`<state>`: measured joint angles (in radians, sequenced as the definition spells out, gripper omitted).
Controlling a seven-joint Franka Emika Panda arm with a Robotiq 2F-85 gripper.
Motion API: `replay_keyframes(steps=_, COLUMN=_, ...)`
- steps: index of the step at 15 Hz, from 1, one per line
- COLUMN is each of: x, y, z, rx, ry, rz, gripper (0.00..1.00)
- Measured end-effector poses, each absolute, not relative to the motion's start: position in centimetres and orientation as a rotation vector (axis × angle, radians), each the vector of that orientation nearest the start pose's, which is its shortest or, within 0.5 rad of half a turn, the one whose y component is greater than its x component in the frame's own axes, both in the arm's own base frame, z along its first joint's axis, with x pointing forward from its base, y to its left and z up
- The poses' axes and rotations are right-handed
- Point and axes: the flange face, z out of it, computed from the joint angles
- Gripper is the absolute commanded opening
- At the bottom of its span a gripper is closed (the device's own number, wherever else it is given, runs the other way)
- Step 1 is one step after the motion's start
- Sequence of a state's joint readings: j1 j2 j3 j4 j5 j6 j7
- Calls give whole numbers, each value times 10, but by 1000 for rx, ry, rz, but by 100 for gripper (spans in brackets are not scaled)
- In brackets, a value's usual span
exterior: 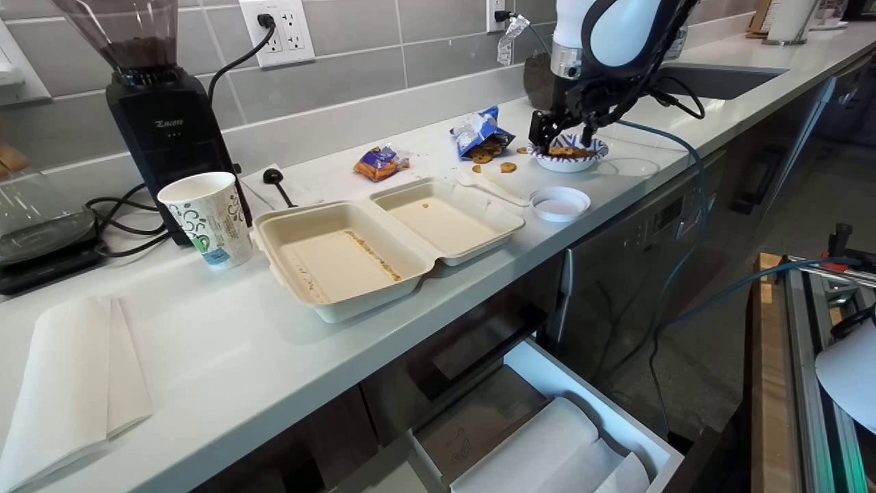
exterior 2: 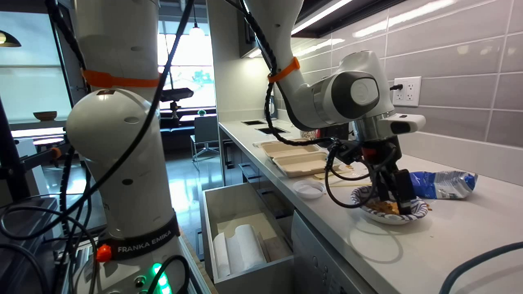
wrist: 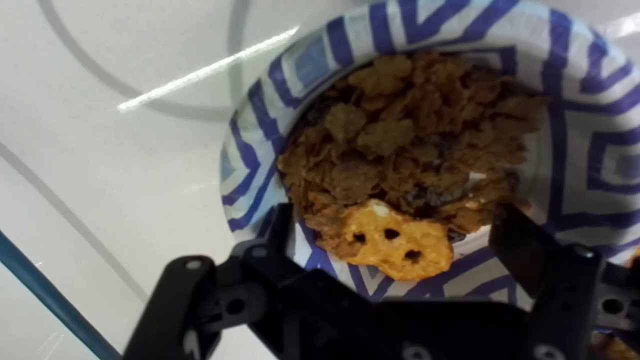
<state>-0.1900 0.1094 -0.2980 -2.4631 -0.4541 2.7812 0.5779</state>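
A bowl with a purple-and-white patterned rim (exterior: 598,148) stands on the counter; it also shows in the wrist view (wrist: 575,117). It holds brown cereal flakes (wrist: 390,135). An orange-yellow cracker with dark holes (wrist: 400,245) lies on the flakes at the bowl's edge. My gripper (wrist: 395,212) points down into the bowl, open, with one finger on each side of the cracker and gaps between. In both exterior views the gripper (exterior: 565,142) (exterior 2: 393,203) reaches inside the rim. A torn blue bag (exterior: 478,133) (exterior 2: 441,184) lies beside the bowl, with loose crackers (exterior: 508,167) near its mouth.
A small white round dish (exterior: 560,205), plastic cutlery (exterior: 498,189) and an open clamshell box (exterior: 321,257) are on the counter. An orange snack bag (exterior: 378,163), paper cup (exterior: 212,222) and coffee grinder (exterior: 171,137) stand farther along. A drawer (exterior 2: 282,265) is pulled out below.
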Motion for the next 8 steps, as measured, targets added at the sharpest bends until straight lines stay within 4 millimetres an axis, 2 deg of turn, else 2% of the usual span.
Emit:
replay_keyframes(steps=7, x=448, y=-218, z=272, rx=-3128, ry=1153, rz=-364, gripper=100)
replay_keyframes(steps=8, x=448, y=-218, z=272, rx=-3124, ry=1162, rz=-364, gripper=97)
